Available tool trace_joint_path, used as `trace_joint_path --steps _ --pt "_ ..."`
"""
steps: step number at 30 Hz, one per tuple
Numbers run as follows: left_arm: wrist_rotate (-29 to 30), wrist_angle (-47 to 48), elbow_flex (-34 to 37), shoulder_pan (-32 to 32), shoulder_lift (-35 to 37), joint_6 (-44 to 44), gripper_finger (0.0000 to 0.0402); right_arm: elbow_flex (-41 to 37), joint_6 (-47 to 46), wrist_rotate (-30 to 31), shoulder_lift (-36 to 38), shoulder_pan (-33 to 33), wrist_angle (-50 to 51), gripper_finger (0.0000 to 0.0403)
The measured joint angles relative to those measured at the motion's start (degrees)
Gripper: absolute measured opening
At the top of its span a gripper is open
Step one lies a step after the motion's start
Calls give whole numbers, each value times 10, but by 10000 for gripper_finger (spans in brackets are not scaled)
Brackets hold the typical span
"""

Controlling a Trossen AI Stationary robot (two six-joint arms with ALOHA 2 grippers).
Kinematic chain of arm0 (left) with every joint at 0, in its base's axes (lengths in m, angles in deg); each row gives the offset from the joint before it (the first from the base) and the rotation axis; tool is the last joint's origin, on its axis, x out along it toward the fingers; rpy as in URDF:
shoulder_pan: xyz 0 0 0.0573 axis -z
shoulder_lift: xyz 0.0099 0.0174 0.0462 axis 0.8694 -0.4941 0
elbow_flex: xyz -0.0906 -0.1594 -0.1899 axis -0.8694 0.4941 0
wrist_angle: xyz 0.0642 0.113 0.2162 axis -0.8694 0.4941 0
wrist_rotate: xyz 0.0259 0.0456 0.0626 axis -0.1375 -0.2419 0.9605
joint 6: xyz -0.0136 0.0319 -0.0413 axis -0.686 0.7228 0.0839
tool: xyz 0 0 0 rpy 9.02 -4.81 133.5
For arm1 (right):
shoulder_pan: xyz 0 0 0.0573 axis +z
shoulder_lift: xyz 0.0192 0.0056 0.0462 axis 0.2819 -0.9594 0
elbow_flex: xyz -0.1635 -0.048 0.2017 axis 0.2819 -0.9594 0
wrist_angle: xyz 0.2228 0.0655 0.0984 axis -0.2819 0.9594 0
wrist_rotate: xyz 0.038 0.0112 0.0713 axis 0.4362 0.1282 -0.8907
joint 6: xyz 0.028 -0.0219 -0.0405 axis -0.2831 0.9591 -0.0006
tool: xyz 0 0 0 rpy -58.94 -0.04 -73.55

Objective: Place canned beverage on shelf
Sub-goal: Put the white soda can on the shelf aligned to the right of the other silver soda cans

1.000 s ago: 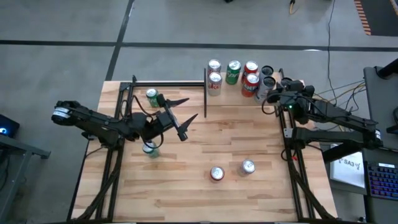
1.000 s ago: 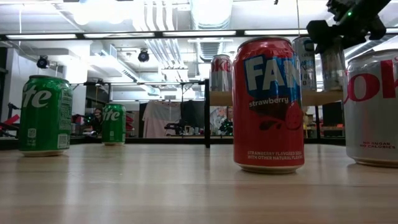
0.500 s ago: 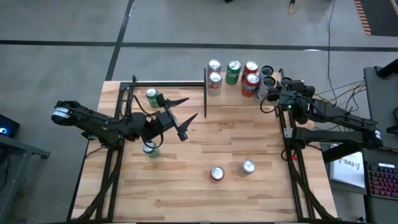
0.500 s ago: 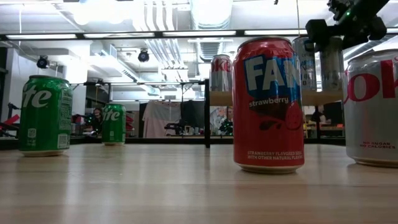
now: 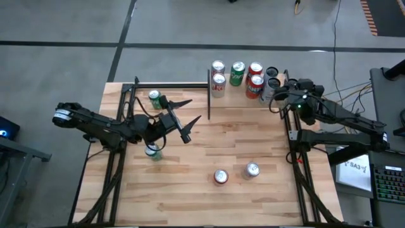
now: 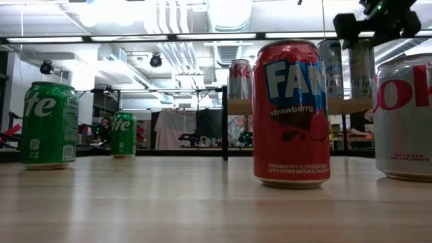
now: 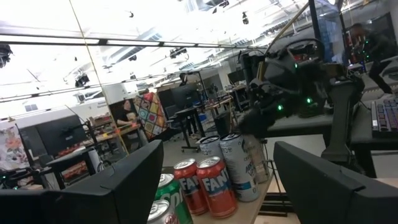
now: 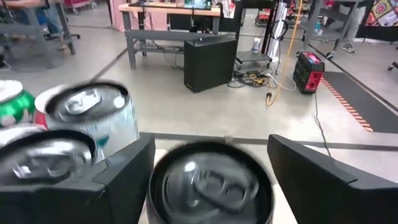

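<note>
My right gripper [image 5: 280,95] hangs open above the silver can [image 8: 210,183], seemingly released on the shelf [image 6: 337,106], gripping nothing.

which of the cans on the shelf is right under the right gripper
The dark-topped can at the shelf's right end: in the right wrist view it sits between the right gripper's open fingers, while the silver-topped cans stand off to the side.

Both arms are dark, slim and jointed, built of black links. The left arm [image 5: 95,125] ends its far end in a pale grey cylindrical cap, and its pincer [image 5: 187,118] has long, pointed black fingers. The right arm [image 5: 345,120] carries small green lights near its pincer [image 5: 283,96], with thin cables behind it.
</note>
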Motion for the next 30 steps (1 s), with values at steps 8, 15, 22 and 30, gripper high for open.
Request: trace_joint_path --steps 8,15,22,30 --pt "0 4 0 0 -1 -8 291 80 31 -41 0 2 0 310" --pt "-1 23 0 0 -1 -31 291 155 35 -216 -20 2 0 302" --pt "-1 30 0 3 -1 -37 291 226 0 -472 -76 3 40 280" --pt "-1 42 0 3 -1 -8 291 335 -87 -513 -197 14 295 208"
